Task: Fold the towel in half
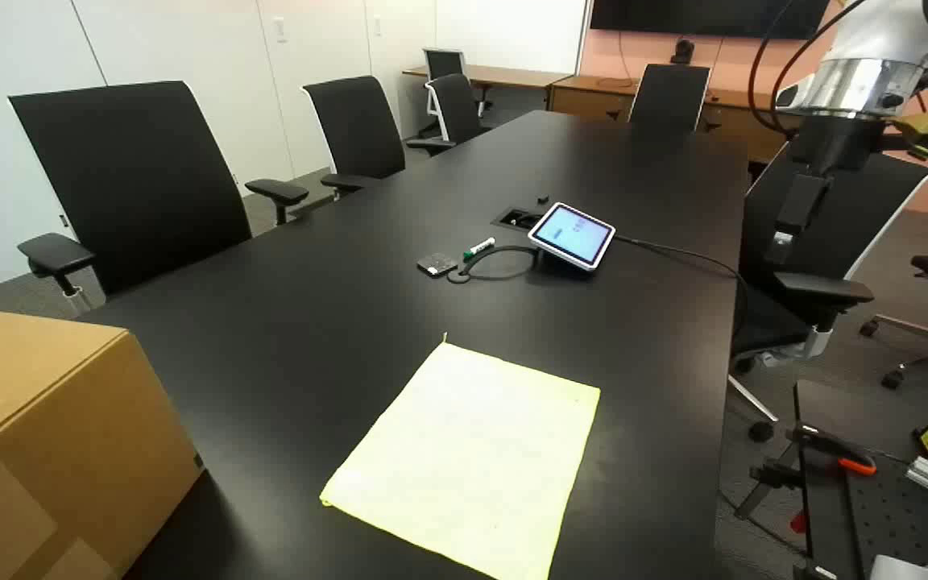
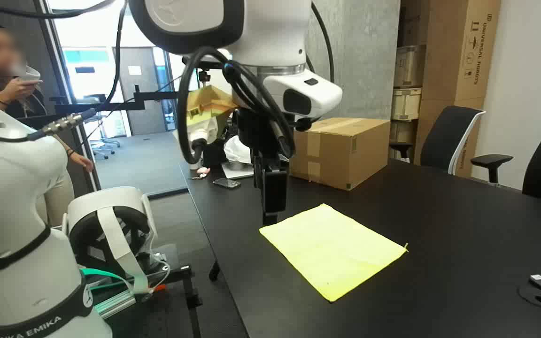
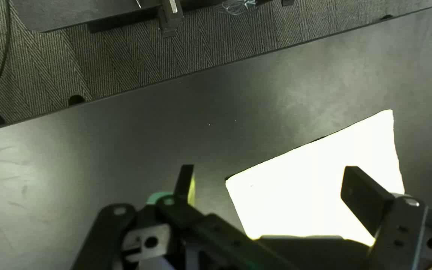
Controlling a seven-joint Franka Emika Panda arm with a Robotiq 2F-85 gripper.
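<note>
- The dark surface (image 1: 287, 338) stretches long and it's unforgiving: a grab that dives too deep after something this flat could jam hard against it.
- Next, the big white arm (image 2: 280, 37), poised high; a hasty swing here might carry it past its target and into a neighbour.
- The cardboard box (image 2: 341, 155) is that neighbour, standing near the towel but apart from it; sweep wide that way and a bump is the likely price.
- And there's the towel (image 2: 331, 256)! Flat on the surface, spread full, no fold in it. Thinness is the danger, for my money: pinch too high and it's only air, pinch the middle and it bunches, tug one lone corner and the halves finish crooked.
- The tablet (image 1: 571, 235) sits tilted, well apart from the towel; only a badly overshot carry should trouble it.
- The pincer (image 3: 270, 174) hangs in the air, jaws spread wide, gripping nothing. In the wrist view one finger (image 3: 364, 200) lines up with the towel, its partner with the dark surface beside it; misread the height from that angle and the squeeze comes early, catching nothing.
- Smallest of all, the marker pen (image 1: 479, 248) near the tablet: a stray nudge could set it rolling.
</note>
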